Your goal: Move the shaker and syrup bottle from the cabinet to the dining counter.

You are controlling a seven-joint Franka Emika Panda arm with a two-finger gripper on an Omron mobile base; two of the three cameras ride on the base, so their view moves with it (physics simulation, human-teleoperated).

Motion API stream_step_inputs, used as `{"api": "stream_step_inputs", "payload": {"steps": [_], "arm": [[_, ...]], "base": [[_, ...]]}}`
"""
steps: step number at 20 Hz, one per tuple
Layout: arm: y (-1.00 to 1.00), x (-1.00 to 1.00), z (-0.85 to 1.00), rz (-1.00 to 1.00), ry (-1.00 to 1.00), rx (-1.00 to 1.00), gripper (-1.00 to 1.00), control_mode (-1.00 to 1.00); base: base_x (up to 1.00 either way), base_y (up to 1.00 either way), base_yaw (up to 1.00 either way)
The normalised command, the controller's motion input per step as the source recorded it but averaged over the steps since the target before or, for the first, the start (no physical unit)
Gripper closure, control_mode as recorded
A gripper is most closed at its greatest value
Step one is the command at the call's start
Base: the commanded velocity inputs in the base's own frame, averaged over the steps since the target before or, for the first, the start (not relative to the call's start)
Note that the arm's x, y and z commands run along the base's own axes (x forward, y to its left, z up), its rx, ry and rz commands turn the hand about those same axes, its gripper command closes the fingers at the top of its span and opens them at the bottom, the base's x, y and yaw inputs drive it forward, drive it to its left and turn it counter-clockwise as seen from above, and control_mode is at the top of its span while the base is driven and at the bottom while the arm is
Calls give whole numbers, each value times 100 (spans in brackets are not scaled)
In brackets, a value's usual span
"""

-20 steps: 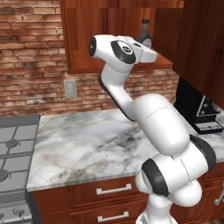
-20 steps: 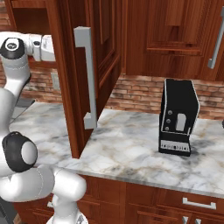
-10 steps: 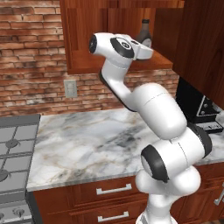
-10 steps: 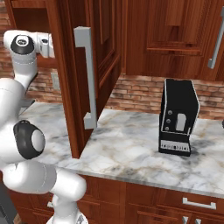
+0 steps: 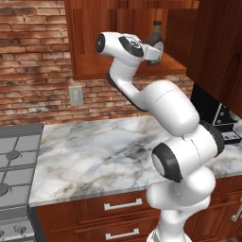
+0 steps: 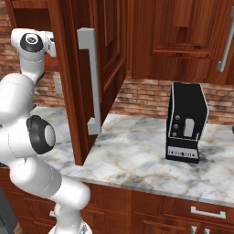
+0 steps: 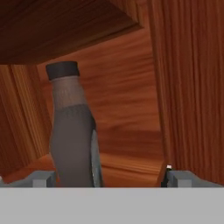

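Syrup bottle (image 7: 72, 131) is standing left of centre in the hand view, on the cabinet (image 5: 94, 66) shelf; the gripper (image 7: 107, 177) is gaping, unladen, needing to shift left before clamping.

syrup bottle (image 5: 155, 41) lower half behind robot hand; base cut off in hand view

No text, brand, number or sign can be read anywhere. The syrup bottle (image 7: 72, 131) carries a pale label seen edge-on in the hand view, with no lettering to make out; in the left base view the same label is a blank light patch. The black coffee machine (image 6: 185, 122) on the countertop shows small light marks on its front, too tiny to read.
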Motion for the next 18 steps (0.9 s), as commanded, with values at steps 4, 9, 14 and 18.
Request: {"api": "stream_step_inputs", "payload": {"steps": [4, 9, 14, 18], "arm": [[6, 40, 0, 3, 0, 4, -100, -100], [0, 44, 0, 0, 0, 1, -100, -100], [0, 39, -2, 0, 0, 0, -100, -100], [0, 34, -8, 0, 0, 0, -100, -100]], "base": [[0, 0, 0], [0, 0, 0], [0, 0, 0], [0, 0, 0]]}}
